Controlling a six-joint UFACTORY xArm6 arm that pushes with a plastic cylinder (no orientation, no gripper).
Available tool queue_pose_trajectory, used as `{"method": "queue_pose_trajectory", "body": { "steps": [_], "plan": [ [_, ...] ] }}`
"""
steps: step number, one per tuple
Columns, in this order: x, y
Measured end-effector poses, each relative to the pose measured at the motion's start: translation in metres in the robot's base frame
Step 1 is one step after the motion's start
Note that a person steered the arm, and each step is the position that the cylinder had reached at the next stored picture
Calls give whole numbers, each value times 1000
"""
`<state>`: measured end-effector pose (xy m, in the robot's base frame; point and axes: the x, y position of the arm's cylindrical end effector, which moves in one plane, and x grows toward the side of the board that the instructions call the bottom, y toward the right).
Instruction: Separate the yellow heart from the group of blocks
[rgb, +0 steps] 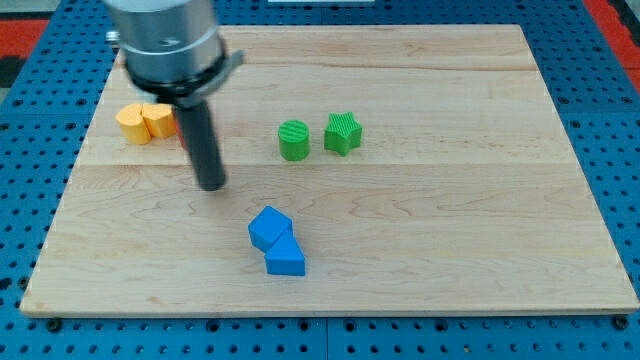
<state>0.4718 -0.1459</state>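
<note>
Rod's bare tip (212, 186) — no jaws, holding nothing — sits right-below yellow heart (158, 120); best pushed leftward, off its yellow neighbour (132, 124).

The arm ends in a wide, blurred cylinder of grey metal at the upper left of the frame; a dark band rings its base. From it hangs a straight black rod; my tip (212, 186) is blunt and round.
</note>
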Motion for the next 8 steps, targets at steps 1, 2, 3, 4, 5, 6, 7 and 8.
{"method": "queue_pose_trajectory", "body": {
  "steps": [1, 2, 3, 4, 5, 6, 7, 8],
  "plan": [
    [-5, -69],
    [-15, -137],
    [-28, -159],
    [-57, -158],
    [-112, -158],
    [-133, -150],
    [-123, -108],
    [-78, -91]
  ]
}}
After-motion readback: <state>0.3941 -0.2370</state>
